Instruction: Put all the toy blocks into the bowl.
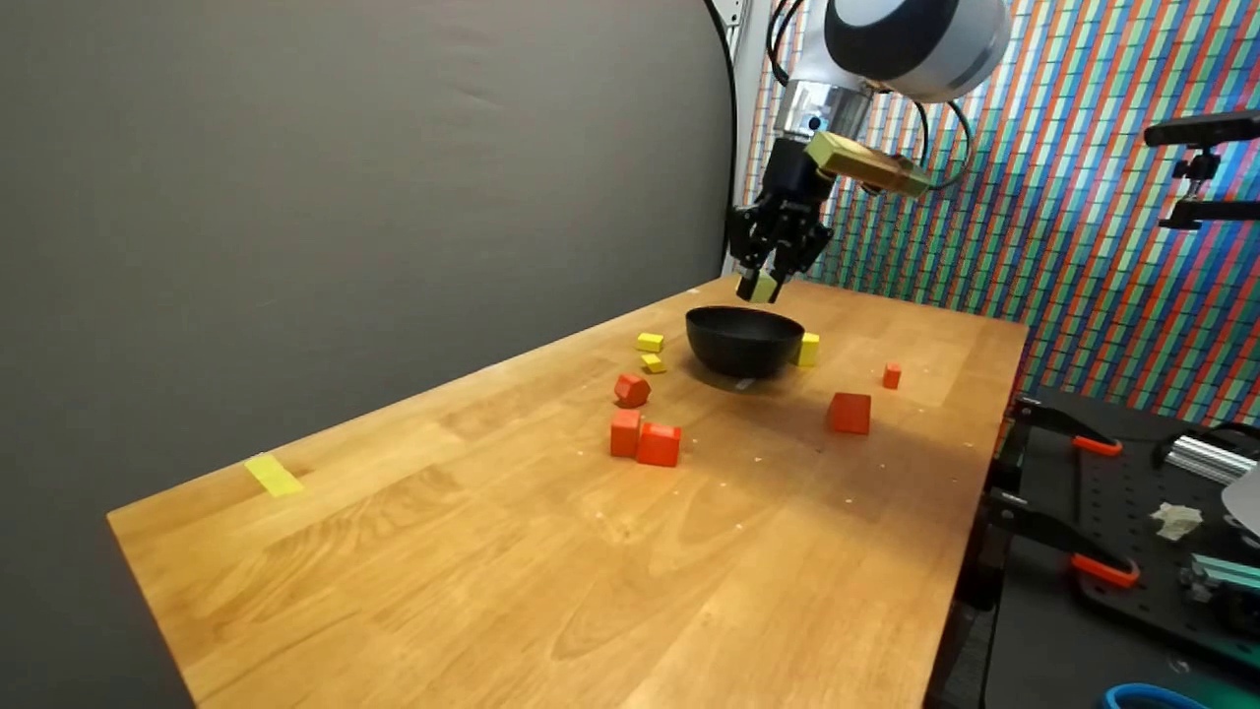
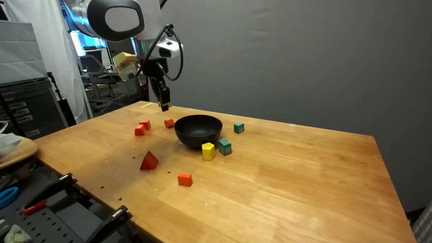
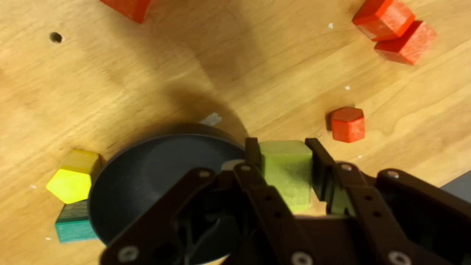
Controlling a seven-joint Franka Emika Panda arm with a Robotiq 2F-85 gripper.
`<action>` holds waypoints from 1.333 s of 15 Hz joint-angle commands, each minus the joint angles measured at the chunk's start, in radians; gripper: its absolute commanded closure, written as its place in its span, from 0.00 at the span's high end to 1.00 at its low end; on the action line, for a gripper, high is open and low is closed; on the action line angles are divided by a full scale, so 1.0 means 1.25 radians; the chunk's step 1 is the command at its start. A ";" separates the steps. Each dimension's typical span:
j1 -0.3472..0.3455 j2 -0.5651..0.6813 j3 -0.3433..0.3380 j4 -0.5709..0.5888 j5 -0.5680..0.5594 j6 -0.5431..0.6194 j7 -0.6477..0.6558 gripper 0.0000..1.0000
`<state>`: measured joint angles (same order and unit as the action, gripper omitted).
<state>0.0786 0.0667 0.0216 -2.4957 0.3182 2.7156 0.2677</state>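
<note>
Yellow-green block point(image 3: 287, 175) pinched across opposite sides by partly closed end effector point(image 1: 760, 288); likely light, rigid. Slant-sided red block point(image 2: 149, 162) may slip, best gripped low.

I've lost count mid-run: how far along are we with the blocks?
Done: none confirmed; no block shows in the bowl, though the gripper hides part of it.
In hand: one yellow-green block, gripped, not yet in.
Left in sight on the table: five red and orange blocks, three yellow blocks, two teal blocks.
</note>
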 commanded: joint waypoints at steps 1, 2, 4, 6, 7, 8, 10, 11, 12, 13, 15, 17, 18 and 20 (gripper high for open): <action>-0.025 0.062 -0.005 0.091 -0.019 -0.078 -0.027 0.10; -0.031 0.090 -0.013 0.116 -0.033 -0.095 -0.012 0.10; -0.041 0.124 -0.021 0.148 -0.041 -0.120 0.000 0.10; -0.052 0.172 -0.029 0.188 -0.043 -0.138 -0.001 0.10; -0.053 0.199 -0.034 0.212 -0.051 -0.144 0.006 0.10; -0.058 0.227 -0.036 0.238 -0.048 -0.153 0.004 0.10; -0.064 0.274 -0.036 0.283 -0.039 -0.170 0.001 0.10; -0.066 0.296 -0.035 0.303 -0.038 -0.180 0.000 0.10; -0.065 0.318 -0.035 0.322 -0.041 -0.193 0.002 0.10; -0.064 0.339 -0.035 0.339 -0.043 -0.203 0.003 0.10; -0.062 0.379 -0.031 0.370 -0.042 -0.230 0.001 0.10; -0.072 0.412 -0.011 0.392 -0.023 -0.265 -0.023 0.10; -0.077 0.426 0.002 0.398 -0.014 -0.284 -0.039 0.10; -0.098 0.444 0.044 0.404 0.023 -0.331 -0.098 0.10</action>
<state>-0.0002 0.5718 0.0079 -2.0418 0.2887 2.3921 0.2381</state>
